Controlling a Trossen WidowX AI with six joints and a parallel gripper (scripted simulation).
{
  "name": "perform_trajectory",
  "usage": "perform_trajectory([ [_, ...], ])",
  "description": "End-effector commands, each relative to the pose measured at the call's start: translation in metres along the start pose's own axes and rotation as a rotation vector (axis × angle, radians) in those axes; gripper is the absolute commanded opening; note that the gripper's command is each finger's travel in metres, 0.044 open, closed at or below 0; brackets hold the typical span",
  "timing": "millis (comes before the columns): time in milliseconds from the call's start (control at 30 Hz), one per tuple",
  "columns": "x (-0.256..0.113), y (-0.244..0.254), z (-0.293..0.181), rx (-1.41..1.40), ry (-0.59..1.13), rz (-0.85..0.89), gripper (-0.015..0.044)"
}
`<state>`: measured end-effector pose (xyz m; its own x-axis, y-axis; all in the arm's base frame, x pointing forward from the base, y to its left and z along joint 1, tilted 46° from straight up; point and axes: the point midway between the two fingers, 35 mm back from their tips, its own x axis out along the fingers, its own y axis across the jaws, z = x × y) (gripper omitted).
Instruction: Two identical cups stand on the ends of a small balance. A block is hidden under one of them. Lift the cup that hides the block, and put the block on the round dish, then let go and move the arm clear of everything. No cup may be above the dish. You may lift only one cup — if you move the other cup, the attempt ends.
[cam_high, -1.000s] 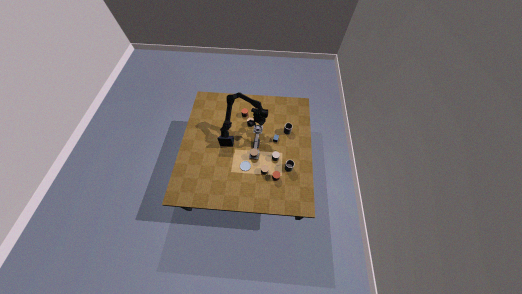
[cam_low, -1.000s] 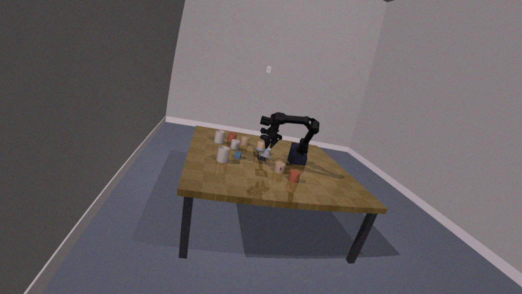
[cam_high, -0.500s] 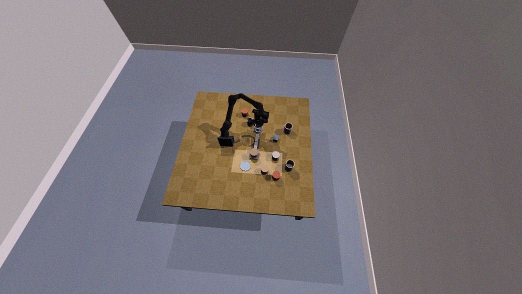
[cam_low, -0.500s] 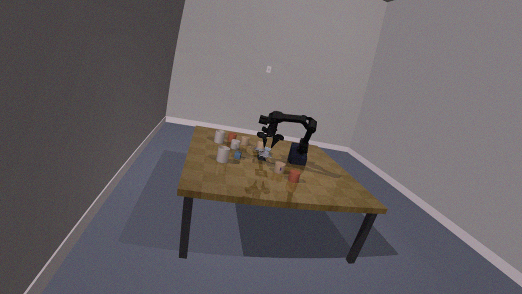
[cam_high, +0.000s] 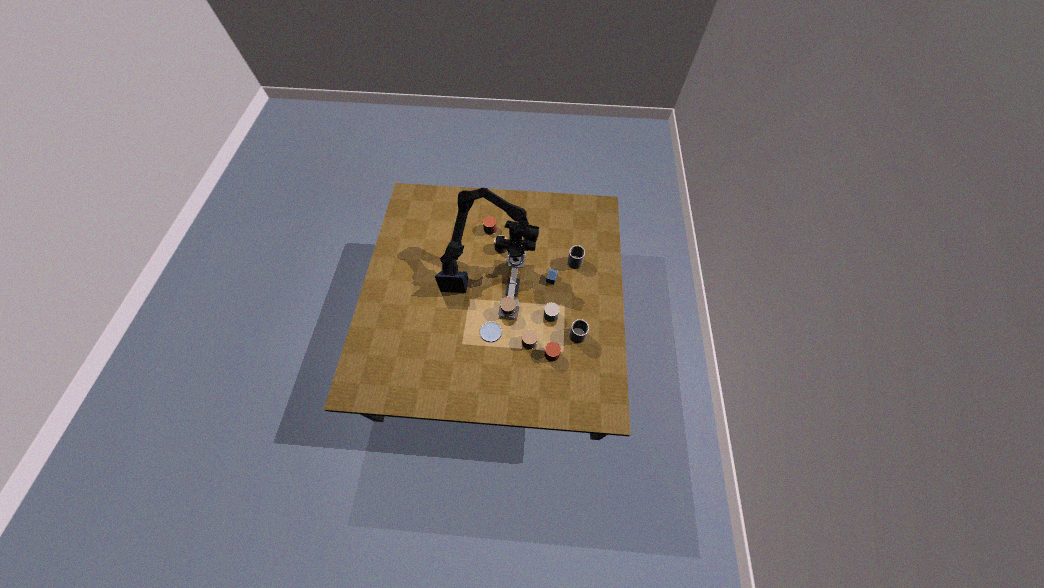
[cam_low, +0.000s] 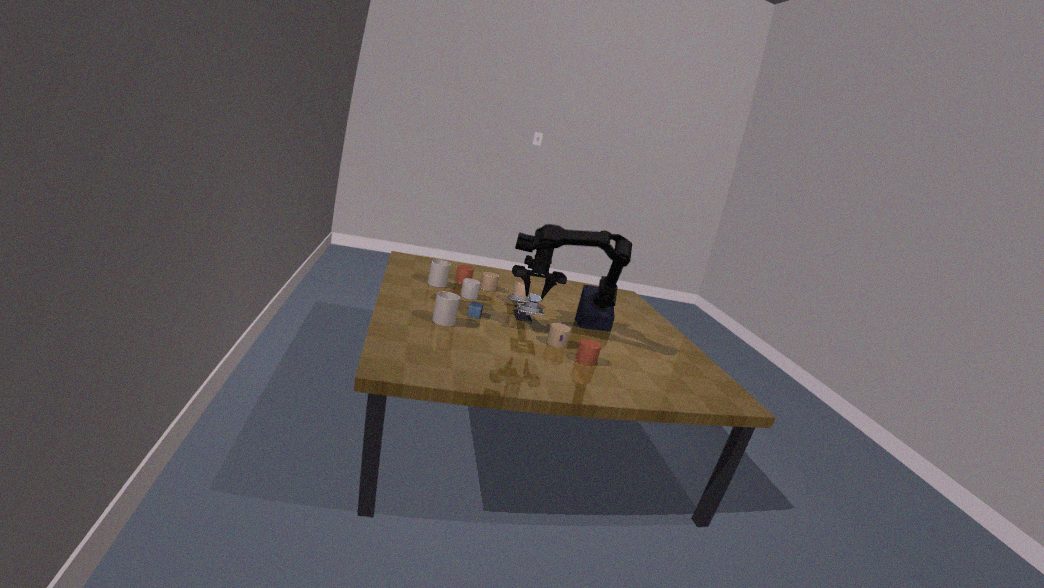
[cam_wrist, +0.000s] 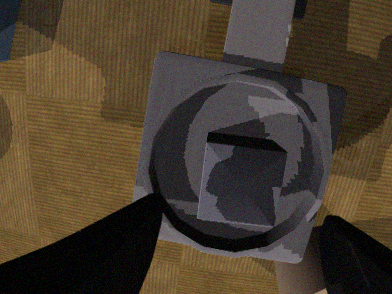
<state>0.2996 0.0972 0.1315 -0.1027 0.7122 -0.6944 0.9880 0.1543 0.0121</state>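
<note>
The block (cam_wrist: 242, 182) is grey and lies uncovered inside the round rim on the near-end pan of the balance (cam_high: 512, 281) (cam_wrist: 260, 30). A tan cup (cam_high: 507, 303) (cam_low: 518, 288) stands on the balance's other end. Another tan cup (cam_low: 558, 336) (cam_wrist: 302, 275) stands on the table beside the uncovered end, partly hidden by my gripper in the top view. My gripper (cam_low: 536, 296) (cam_wrist: 243, 218) is open and empty, pointing down over the uncovered pan, with a fingertip on either side of the block in the wrist view. The round dish (cam_high: 490, 332) is pale blue, with no cup above it.
A red cup (cam_high: 489, 224) (cam_low: 588, 353) stands behind the balance. A blue cube (cam_high: 551, 276) (cam_low: 474, 310) and a tall grey mug (cam_high: 576, 257) (cam_low: 446, 308) stand beside it. Several more cups, including a white one (cam_high: 551, 311) (cam_low: 470, 289), stand beyond the dish.
</note>
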Motion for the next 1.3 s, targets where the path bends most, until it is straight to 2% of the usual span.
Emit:
perform_trajectory([
  [0, 0.004, 0.0, 0.0, 0.006, 0.004, 0.005, 0.026],
  [767, 0.039, 0.0, -0.001, 0.005, 0.006, 0.005, 0.026],
  [900, 0.039, 0.0, -0.001, 0.005, 0.006, 0.005, 0.0155],
  [1133, 0.039, 0.0, -0.001, 0.005, 0.006, 0.005, 0.0108],
  [1267, 0.032, 0.002, 0.0, 0.006, 0.004, 0.006, 0.0003],
])
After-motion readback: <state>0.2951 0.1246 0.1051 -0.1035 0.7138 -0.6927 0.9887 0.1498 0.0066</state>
